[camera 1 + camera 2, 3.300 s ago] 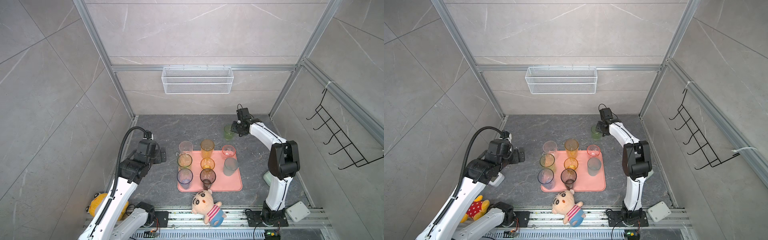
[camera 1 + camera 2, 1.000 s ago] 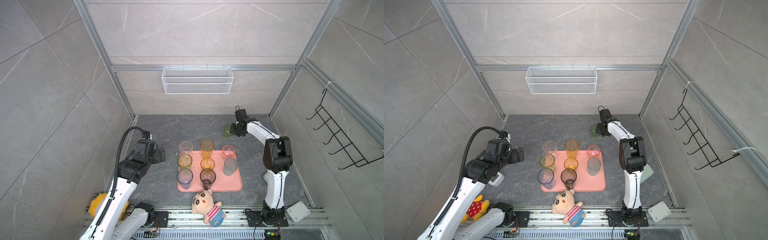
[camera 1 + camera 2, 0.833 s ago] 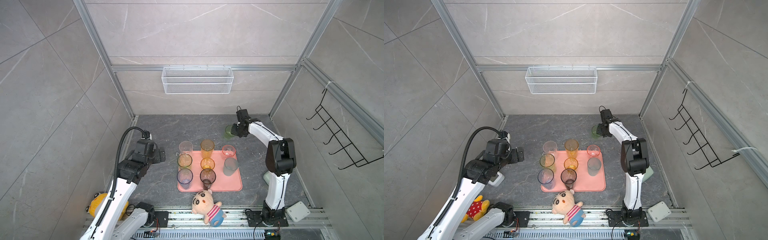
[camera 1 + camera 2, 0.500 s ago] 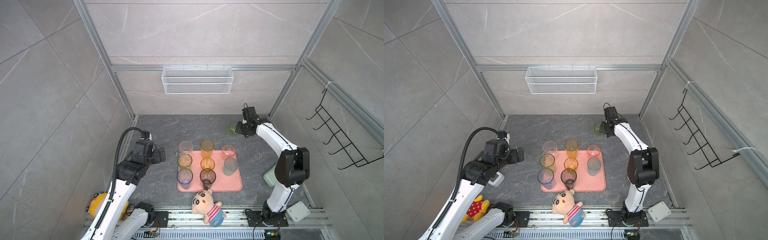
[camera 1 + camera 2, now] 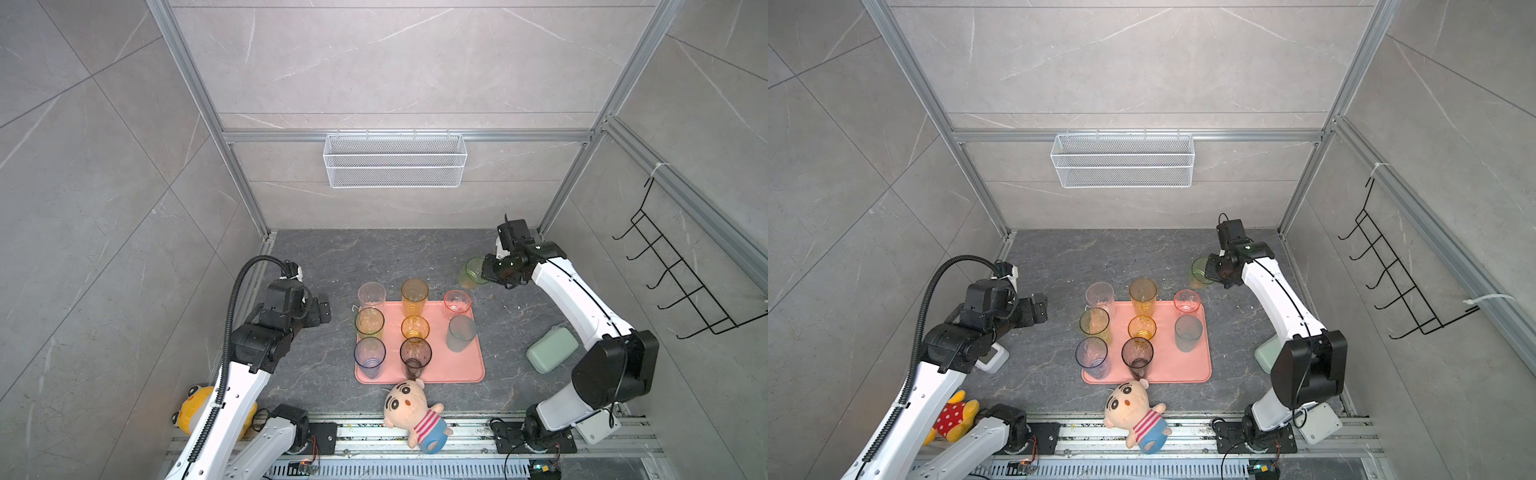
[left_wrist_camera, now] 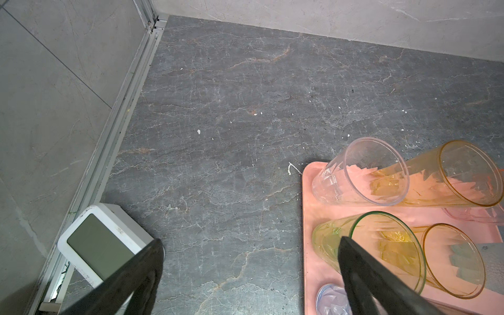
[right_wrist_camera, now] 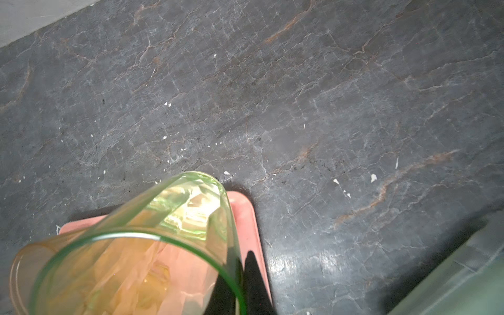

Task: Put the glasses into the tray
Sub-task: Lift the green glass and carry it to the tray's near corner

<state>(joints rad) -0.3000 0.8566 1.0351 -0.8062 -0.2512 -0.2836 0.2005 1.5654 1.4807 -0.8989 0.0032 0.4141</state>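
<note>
Dark grey marbled tabletop [image 5: 374,257] inside a tiled enclosure. The salmon tray [image 5: 465,368] at centre carries eight glasses [image 5: 413,328]. Right gripper [image 5: 485,271], clamped on the wall of a green glass [image 5: 470,272], holds it beyond the tray's far right corner, apparently clear of the surface. Left gripper [image 5: 323,312] gapes wide and empty, left of the tray

Tray slot: we find one bare patch of the tray [image 5: 467,368], its near right corner, in front of the grey glass [image 5: 460,332].
Rest of tray: eight glasses [image 5: 413,328], narrow gaps.
Near side: a plush doll [image 5: 405,405] lies just beside the rim.
Right side: open lane before the green box [image 5: 552,349].
Far side: bare tabletop [image 5: 374,257]; the right pincer [image 5: 485,272] clamps a green glass [image 5: 469,272] by the far right corner.
Left side: bare up to the white device [image 5: 992,359].
</note>
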